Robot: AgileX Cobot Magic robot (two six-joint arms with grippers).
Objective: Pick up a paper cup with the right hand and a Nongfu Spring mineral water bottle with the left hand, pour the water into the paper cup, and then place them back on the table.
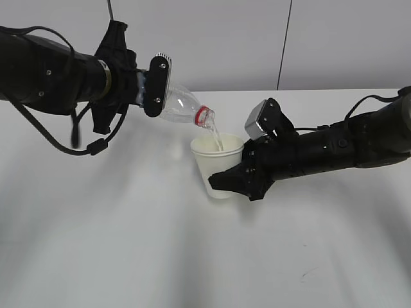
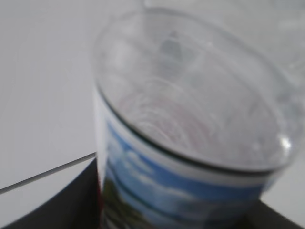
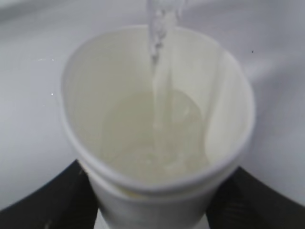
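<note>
My left gripper [image 1: 153,86] is shut on the Nongfu Spring mineral water bottle [image 1: 182,107], which lies tilted with its red-ringed neck pointing down to the right. From the neck a thin stream of water [image 1: 215,136] falls into the paper cup [image 1: 218,167]. The cup stands upright just under the bottle's mouth, and my right gripper [image 1: 232,181] is shut on its lower part. In the right wrist view the paper cup [image 3: 157,119] fills the frame, with the stream of water [image 3: 159,71] landing in a shallow pool. The bottle [image 2: 190,133] fills the left wrist view.
The white table [image 1: 128,244] stretches in front of and around both arms. A grey wall with a dark vertical seam [image 1: 284,38] stands behind it.
</note>
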